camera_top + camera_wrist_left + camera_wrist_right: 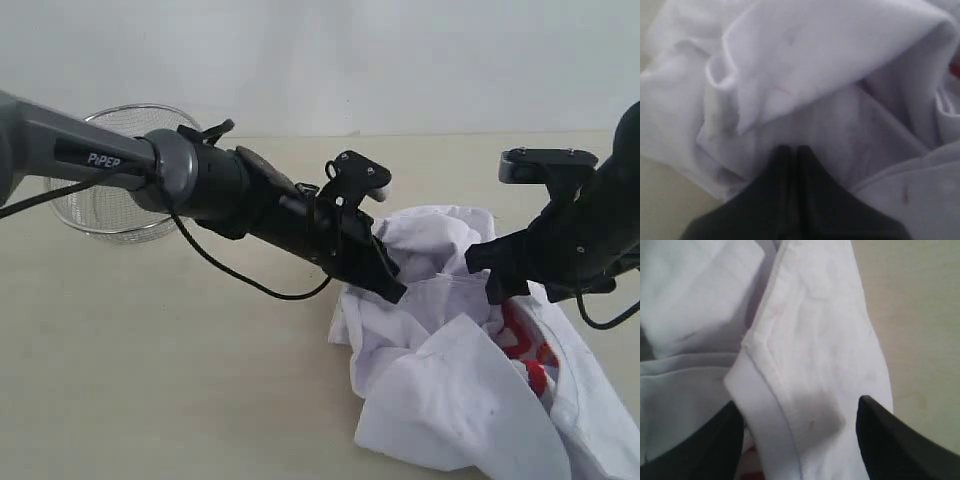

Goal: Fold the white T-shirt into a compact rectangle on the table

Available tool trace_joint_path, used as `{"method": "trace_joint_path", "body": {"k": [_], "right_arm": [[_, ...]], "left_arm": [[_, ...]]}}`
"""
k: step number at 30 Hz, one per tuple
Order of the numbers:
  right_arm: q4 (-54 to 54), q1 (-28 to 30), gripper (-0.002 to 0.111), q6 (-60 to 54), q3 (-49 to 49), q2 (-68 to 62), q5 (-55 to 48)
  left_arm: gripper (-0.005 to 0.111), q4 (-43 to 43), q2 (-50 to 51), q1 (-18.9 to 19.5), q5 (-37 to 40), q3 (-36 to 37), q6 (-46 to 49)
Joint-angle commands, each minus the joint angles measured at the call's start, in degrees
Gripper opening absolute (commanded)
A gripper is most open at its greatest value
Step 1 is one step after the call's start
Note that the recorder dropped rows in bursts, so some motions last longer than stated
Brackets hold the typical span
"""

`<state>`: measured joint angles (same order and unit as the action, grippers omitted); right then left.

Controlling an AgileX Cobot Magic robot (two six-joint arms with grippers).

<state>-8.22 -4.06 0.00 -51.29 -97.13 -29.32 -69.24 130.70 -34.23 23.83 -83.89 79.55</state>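
White T-shirt (450, 390) — crumpled heap on right half of counter (150, 350), red lettering partly showing. Left pincer (792, 149) together, tips against cloth; whether fabric is pinched, cannot tell. Right pincer (799, 407) apart, straddling hemmed edge (760, 410). Step, likely: grab and spread flat. Advice — close right squarely on hem, single layer only, then draw arms apart slowly, low over counter.

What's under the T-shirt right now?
The T-shirt lies crumpled on the table, with tabletop showing around it. Red lettering peeks between folds. Anything beneath the heap is covered and cannot be seen.
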Motion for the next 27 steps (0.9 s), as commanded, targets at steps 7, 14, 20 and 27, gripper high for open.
{"method": "trace_joint_path", "body": {"k": [7,14,20,27], "right_arm": [[-0.1,0.1,0.057,-1.7,-0.8,-3.8,2.0],[0.0,0.1,0.037,-3.1,-1.9,-6.2,3.6],[0.9,0.1,0.0,-3.8,-6.3,-7.2,1.8],[5.7,0.1,0.0,-3.6,-11.5,-7.3,-3.6]], "left_arm": [[0.005,33.3,1.0,0.4,-2.9,-0.3,-33.0],[0.005,37.3,0.6,3.9,2.5,-0.3,-38.5],[0.005,37.2,-5.0,4.3,3.7,-0.3,-35.2],[0.005,22.1,-6.4,1.8,11.8,-0.3,-17.7]]}}
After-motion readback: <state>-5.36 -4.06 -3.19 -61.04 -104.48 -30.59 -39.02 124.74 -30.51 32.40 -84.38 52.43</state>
